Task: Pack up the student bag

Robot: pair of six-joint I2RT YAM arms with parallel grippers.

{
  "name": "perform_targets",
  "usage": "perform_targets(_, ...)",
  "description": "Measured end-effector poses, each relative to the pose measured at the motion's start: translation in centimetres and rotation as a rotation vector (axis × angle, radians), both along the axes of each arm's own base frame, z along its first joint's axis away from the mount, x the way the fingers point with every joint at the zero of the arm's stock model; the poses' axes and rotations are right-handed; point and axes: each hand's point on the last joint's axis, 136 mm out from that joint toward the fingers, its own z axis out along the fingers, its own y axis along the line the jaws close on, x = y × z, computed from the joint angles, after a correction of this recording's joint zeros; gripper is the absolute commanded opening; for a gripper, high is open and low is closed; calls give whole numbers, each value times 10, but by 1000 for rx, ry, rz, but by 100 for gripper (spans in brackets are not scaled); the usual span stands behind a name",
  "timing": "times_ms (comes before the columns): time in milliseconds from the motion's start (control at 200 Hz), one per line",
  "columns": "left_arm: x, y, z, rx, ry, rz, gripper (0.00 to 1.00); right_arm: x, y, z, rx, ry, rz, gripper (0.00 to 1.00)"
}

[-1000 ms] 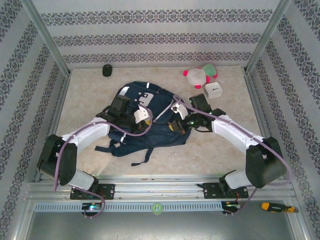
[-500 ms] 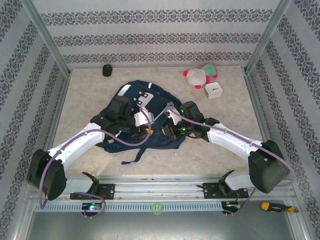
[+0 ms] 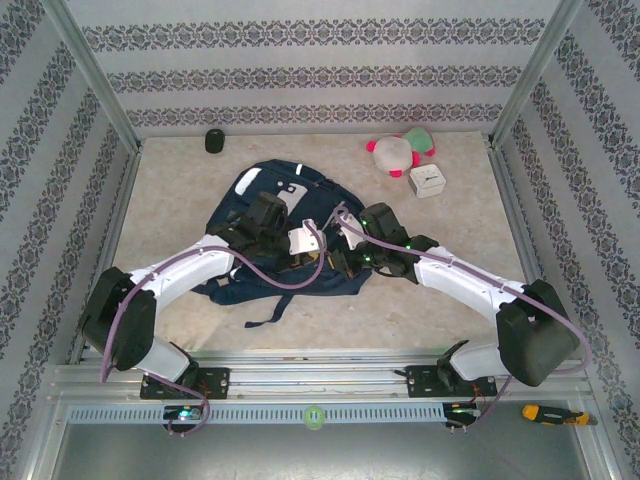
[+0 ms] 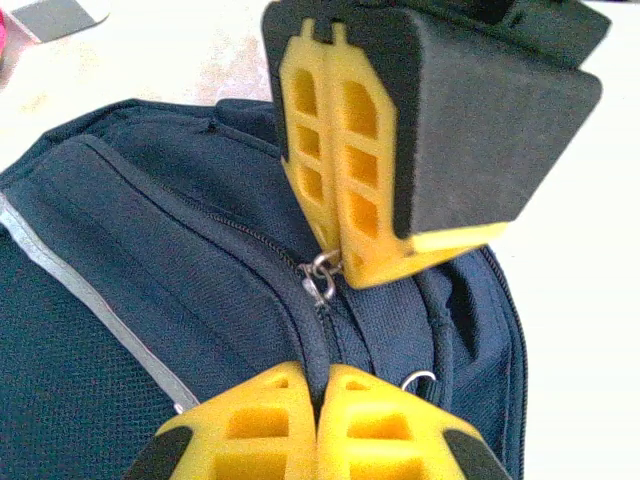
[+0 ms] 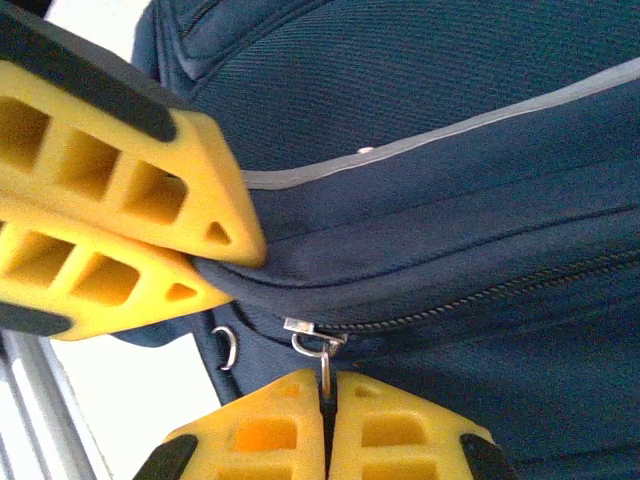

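The student bag [image 3: 262, 215], navy with thin pale stripes, lies flat in the middle of the table. My left gripper [image 4: 318, 385] is shut on a fold of the student bag's fabric beside the zipper track. My right gripper [image 5: 326, 392] is shut on the metal zipper pull [image 5: 322, 350], right next to the left gripper's fingers [image 5: 150, 190]. From above, the left gripper [image 3: 318, 256] and the right gripper [image 3: 338, 262] meet near the middle of the bag. The zipper [image 5: 480, 295] looks closed along the stretch in view.
A pink and green plush toy [image 3: 400, 150] and a white box [image 3: 428, 181] sit at the back right. A small black object [image 3: 214, 141] lies at the back left. The bag's straps [image 3: 265, 312] trail toward the near edge. Metal frame posts flank the table.
The left gripper opened, shifted right along the bag and shut again on the fabric beside the right gripper. The bag slid and bunched early on; the right gripper has kept its hold.
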Motion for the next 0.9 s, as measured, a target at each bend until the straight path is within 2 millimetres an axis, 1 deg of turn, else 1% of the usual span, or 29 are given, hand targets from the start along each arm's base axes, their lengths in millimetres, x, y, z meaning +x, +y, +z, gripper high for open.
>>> perform_targets(105, -3, 1, 0, -5, 3, -4, 0, 9, -8, -2, -24, -10, -53, 0)
perform_targets(370, -10, 7, 7, -36, 0, -23, 0, 39, -38, -3, -72, -51, -198, 0)
perform_targets(510, -12, 12, 13, -57, -11, -30, 0, 60, -54, 1, -73, -61, -267, 0)
perform_targets(590, -14, 18, 15, -63, -21, -29, 0, 72, -60, -2, -76, -52, -291, 0)
perform_targets(665, -15, 25, 15, -64, -24, -17, 0, 76, -59, -5, -73, -41, -287, 0)
perform_targets(755, -16, 37, 14, -61, -23, 6, 0, 72, -53, -5, -65, -32, -265, 0)
perform_targets(819, -17, 46, 14, -54, -22, 27, 0, 67, -45, -5, -65, -36, -244, 0)
perform_targets(904, -16, 62, 14, -41, -22, 69, 1, 54, -33, -8, -71, -39, -226, 0)
